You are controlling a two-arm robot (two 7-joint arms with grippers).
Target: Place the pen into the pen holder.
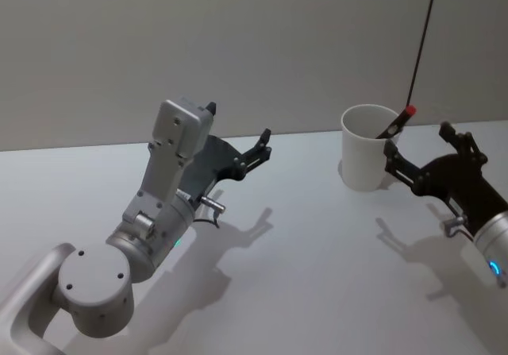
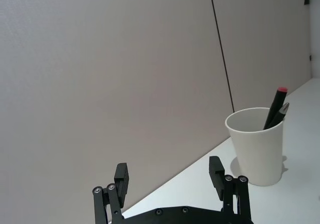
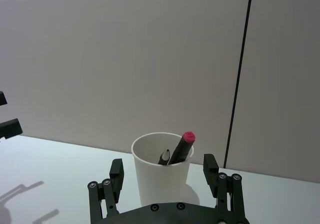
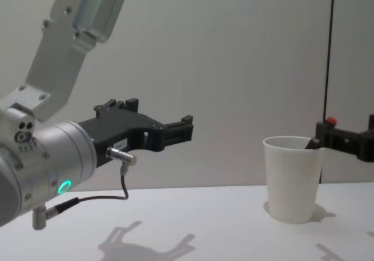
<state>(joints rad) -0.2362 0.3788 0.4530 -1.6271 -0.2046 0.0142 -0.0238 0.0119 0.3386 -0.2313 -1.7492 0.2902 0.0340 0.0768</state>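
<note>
The pen holder (image 1: 365, 160), a white paper cup, stands on the table at the far right. In it leans the pen (image 1: 399, 121), black with a red end above the rim, also clear in the right wrist view (image 3: 181, 146) beside a second dark tip (image 3: 165, 157). My right gripper (image 1: 421, 142) is open and empty just right of the cup, pointing at it, with the cup (image 3: 161, 179) framed beyond its fingers (image 3: 210, 164). My left gripper (image 1: 238, 133) hangs open and empty above mid-table, well left of the cup (image 2: 257, 146). The chest view shows the cup (image 4: 291, 179) and the left gripper (image 4: 175, 129).
The white table (image 1: 317, 252) runs back to a plain grey wall (image 1: 238, 45) right behind the cup, with a thin dark vertical line (image 1: 423, 45) on it. My left arm's large silver wrist (image 1: 159, 212) takes up the left part of the table.
</note>
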